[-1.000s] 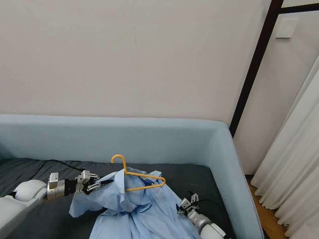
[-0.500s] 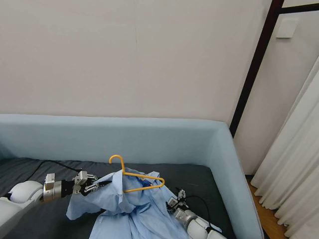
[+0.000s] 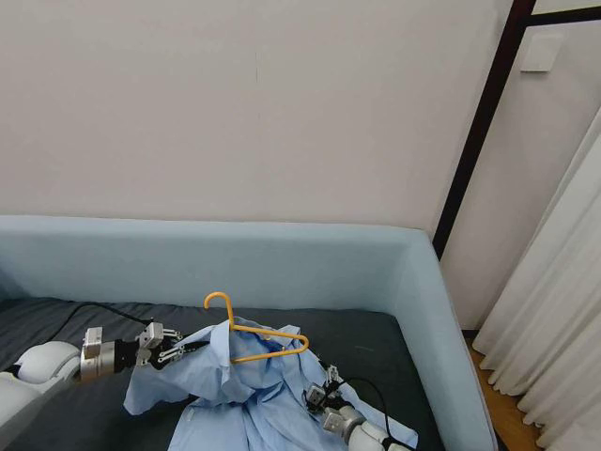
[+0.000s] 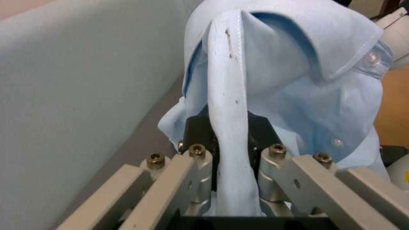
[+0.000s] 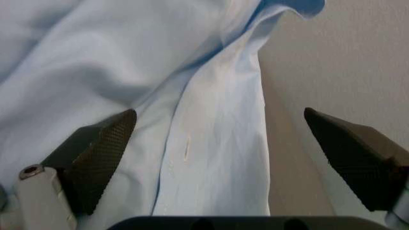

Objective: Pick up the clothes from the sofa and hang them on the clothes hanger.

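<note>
One crumpled pale-blue shirt (image 3: 266, 406) hangs pinched in the left end effector (image 4: 235, 158); right end effector (image 5: 221, 128) gapes.

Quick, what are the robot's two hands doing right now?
Left gripper: closed, holding a fold of the blue shirt.
Right gripper: open, jaws wide apart over the shirt, holding nothing.

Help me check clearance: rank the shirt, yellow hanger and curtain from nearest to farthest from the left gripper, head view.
1. Shirt, pinched in the left gripper.
2. Yellow hanger, just right of it, over the shirt.
3. Curtain, far right past the sofa.
</note>
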Robot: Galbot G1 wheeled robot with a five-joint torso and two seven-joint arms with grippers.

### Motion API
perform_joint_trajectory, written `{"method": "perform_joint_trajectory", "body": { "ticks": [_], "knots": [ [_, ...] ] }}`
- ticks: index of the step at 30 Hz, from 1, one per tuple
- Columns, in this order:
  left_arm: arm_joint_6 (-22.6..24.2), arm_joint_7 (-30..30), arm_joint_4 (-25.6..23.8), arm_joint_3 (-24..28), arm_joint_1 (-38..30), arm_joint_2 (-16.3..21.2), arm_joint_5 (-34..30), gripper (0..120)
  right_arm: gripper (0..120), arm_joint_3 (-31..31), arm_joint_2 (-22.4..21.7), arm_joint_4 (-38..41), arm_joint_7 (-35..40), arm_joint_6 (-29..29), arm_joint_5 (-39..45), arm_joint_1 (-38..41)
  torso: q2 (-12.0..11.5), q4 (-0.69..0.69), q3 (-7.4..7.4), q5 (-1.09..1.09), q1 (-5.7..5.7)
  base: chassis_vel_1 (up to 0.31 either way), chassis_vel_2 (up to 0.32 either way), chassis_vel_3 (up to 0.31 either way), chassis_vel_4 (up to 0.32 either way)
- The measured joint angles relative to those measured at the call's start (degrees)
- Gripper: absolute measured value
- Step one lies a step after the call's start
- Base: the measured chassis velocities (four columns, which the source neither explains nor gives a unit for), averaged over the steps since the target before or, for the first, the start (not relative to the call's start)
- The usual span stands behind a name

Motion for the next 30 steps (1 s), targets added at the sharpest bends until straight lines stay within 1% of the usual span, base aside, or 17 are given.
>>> {"method": "perform_joint_trajectory", "body": {
  "ticks": [4,10,12,17,22,25,29,30],
  "knots": [
    [0.0,0.0,0.0,0.07,0.01,-0.35,-0.03,7,100,0.83,0.0,-0.22,0.33,-0.37,0.37,-0.06,0.0,0.0,0.0,0.0,0.0,0.0,0.0,0.0,0.0],
    [0.0,0.06,0.21,0.41,-0.3,-0.59,-0.19,7,100,0.77,-0.14,0.27,0.55,-1.55,4.31,0.53,0.0,-0.03,0.0,-0.03,0.0,0.0,0.0,0.0,0.0],
    [0.0,0.17,0.23,0.59,-0.49,-0.39,-0.22,7,100,0.99,0.77,-0.63,0.6,-1.8,5.32,1.08,0.0,-0.05,0.0,-0.05,0.0,0.0,0.0,0.0,0.0],
    [0.0,0.2,-0.27,0.94,-0.56,0.87,-0.4,7,100,1.09,2.72,-3.16,0.68,-2.44,6.8,2.7,0.0,-0.02,0.0,-0.04,0.0,0.0,0.0,0.0,0.0],
    [0.0,0.27,-1.11,1.03,-0.49,1.53,-0.54,7,100,0.56,3.21,-3.61,0.77,-3.24,7.88,3.62,0.0,-0.01,0.0,-0.02,0.0,0.0,0.0,0.0,0.0],
    [0.01,0.26,-1.27,0.92,-0.47,1.59,-0.6,7,100,-0.03,2.33,-2.43,0.81,-3.8,9.02,3.81,-0.01,-0.01,0.01,-0.01,0.0,0.0,0.0,0.0,0.0],
    [0.01,0.25,-1.23,0.82,-0.29,1.61,-0.62,7,100,-1.07,-0.78,1.18,0.93,-4.9,11.4,3.6,0.0,-0.02,0.01,-0.02,0.0,0.0,0.0,0.0,0.0],
    [0.01,0.25,-1.23,0.82,-0.29,1.61,-0.62,7,100,-1.07,-0.78,1.18,0.93,-4.9,11.4,3.6,0.0,-0.02,0.01,-0.02,0.0,0.0,0.0,0.0,0.0]
  ]
}}
